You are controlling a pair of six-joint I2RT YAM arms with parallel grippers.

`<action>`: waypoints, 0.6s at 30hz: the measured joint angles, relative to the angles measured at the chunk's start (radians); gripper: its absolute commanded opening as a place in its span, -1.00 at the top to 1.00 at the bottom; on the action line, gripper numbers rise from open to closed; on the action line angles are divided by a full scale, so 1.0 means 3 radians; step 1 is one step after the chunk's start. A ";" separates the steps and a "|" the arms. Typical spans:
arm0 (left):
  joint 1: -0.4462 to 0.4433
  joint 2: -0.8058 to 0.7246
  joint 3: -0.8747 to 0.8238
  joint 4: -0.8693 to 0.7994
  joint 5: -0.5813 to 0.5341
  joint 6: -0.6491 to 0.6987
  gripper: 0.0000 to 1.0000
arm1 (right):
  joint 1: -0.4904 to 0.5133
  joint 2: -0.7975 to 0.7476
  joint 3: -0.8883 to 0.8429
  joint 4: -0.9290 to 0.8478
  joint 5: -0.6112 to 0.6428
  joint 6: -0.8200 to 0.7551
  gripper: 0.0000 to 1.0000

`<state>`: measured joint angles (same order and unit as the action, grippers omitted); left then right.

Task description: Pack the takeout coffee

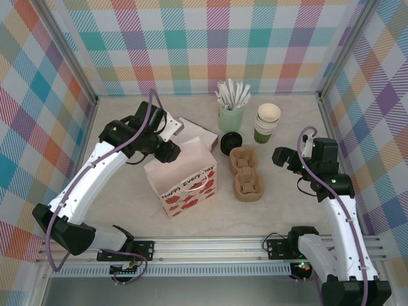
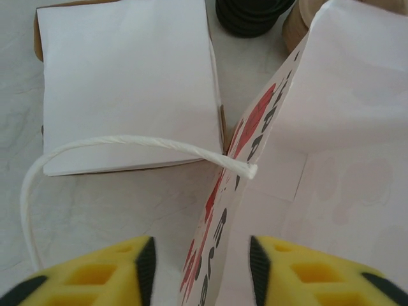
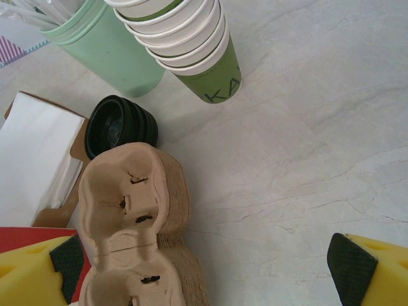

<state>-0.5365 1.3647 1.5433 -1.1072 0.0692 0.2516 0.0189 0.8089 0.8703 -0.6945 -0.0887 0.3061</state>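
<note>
Top external, risk: left fingers stand spread astride the far wall of the paper bag; a sideways pull could topple it.
Cord handle: loops beside those fingers and may snag.
Right fingers: spread, empty, right of the cardboard carriers.
Stack of black cup lids: squat, round, with dark ribbed sides; on the worktop outside the bag, just beyond the carriers.
</note>
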 measured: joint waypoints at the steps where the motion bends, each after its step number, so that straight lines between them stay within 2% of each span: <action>1: -0.0001 0.0011 0.0003 -0.0009 -0.0018 0.0025 0.45 | 0.0000 0.0000 0.0000 0.0000 0.0000 0.0000 -0.99; 5: -0.0009 0.0042 0.0022 -0.0067 -0.0069 0.0132 0.87 | 0.0000 0.0000 0.0000 0.0000 0.0001 0.0000 -0.99; 7: -0.0014 0.0043 0.0045 -0.0093 -0.0078 0.0170 1.00 | 0.0000 0.0000 0.0000 0.0000 0.0001 0.0000 -1.00; 18: -0.0015 -0.0240 0.0415 -0.0167 0.0028 0.0159 1.00 | 0.0000 -0.0001 0.0000 -0.0015 0.0001 0.0000 -0.99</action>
<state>-0.5411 1.2926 1.6676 -1.1572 0.0776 0.2993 0.0189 0.8085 0.8703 -0.6991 -0.0883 0.3061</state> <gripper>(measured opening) 0.038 0.997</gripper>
